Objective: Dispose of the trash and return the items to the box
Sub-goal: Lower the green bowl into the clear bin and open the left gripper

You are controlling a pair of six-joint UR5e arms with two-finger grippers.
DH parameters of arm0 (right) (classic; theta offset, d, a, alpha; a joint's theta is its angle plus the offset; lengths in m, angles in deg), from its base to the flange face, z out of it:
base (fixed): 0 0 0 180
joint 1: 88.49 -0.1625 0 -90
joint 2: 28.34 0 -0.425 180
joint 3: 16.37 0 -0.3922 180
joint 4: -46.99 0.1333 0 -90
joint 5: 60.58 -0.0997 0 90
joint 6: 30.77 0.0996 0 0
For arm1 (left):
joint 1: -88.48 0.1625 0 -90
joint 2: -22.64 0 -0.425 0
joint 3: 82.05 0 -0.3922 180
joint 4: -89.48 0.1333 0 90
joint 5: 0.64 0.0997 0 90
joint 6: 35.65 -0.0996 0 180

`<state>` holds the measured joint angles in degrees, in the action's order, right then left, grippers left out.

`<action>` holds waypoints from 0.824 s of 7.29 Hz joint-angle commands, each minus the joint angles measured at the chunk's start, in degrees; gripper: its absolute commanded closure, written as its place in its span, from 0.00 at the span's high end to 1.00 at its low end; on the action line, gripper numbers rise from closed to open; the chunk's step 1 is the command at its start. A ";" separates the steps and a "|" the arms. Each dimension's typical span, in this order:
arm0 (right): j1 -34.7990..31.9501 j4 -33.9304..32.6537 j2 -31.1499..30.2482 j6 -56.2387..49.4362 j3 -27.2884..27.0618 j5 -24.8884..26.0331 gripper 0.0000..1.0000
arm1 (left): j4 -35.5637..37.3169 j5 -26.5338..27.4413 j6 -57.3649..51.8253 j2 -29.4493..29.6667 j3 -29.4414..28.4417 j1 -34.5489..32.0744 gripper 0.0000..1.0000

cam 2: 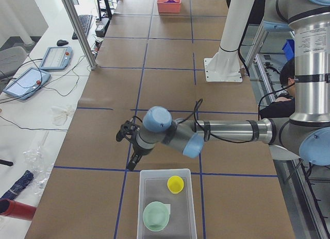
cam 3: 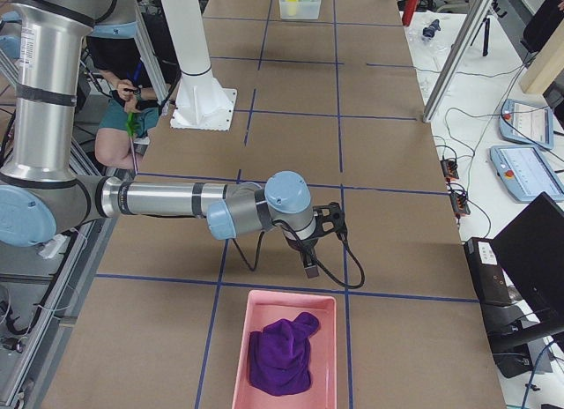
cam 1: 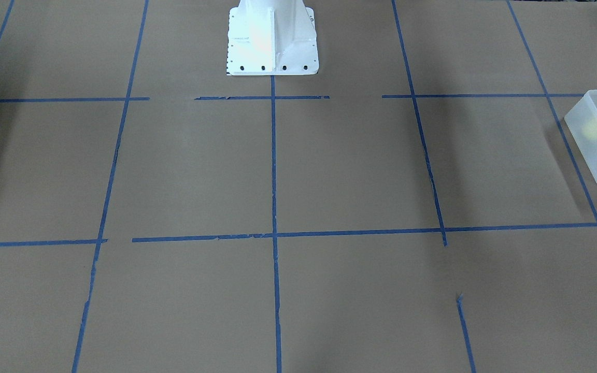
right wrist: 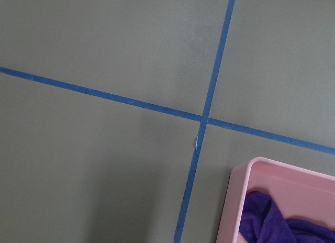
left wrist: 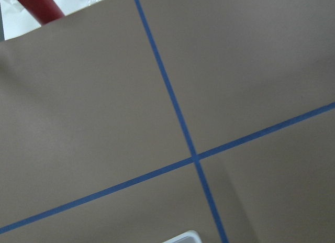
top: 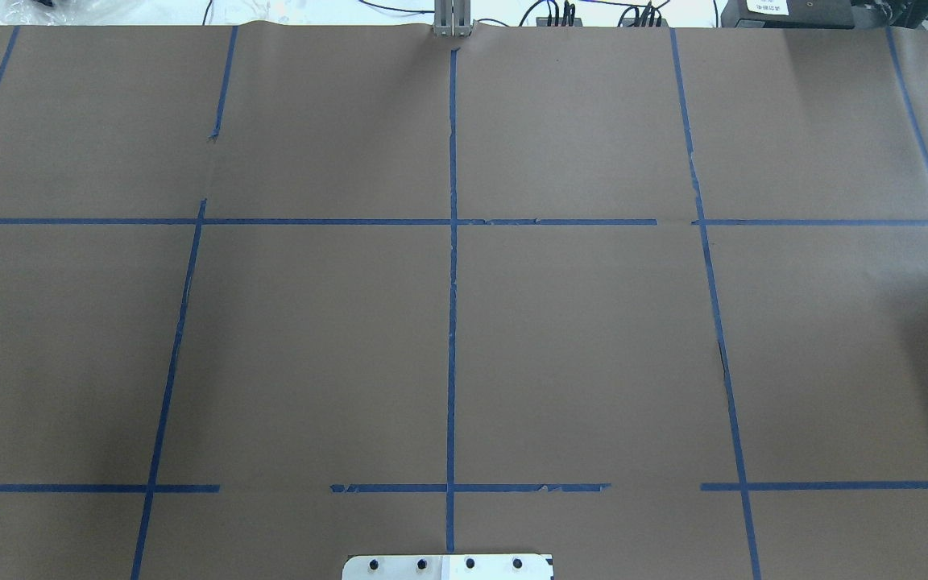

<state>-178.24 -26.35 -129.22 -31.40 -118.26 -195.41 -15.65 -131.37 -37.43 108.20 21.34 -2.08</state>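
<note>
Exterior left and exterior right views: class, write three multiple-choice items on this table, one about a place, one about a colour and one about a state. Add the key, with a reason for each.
1. Where is the yellow cup? A in the translucent bin; B on a chair; C on a shelf.
2. What colour is the cloth in the pink tray? A green; B purple; C red.
3. How is the bin? A lidded; B tipped over; C open-topped.
Key: 1 A, the cup sits beside the green bowl inside the bin. 2 B, the cloth is plainly purple. 3 C, the contents show from above.
</note>
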 commanded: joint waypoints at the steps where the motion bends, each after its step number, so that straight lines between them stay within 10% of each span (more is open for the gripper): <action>1: -0.07 -0.67 -1.76 -1.29 0.46 0.27 1.00 | 13.04 -1.71 0.19 1.10 0.26 0.56 1.00; 6: 2.73 -2.86 -6.09 -1.30 0.56 -0.70 1.00 | 20.66 -2.69 0.28 -2.59 -3.02 0.39 1.00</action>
<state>-176.94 -27.93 -135.58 -32.68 -117.52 -196.33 4.75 -134.17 -37.19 105.90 18.61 -1.67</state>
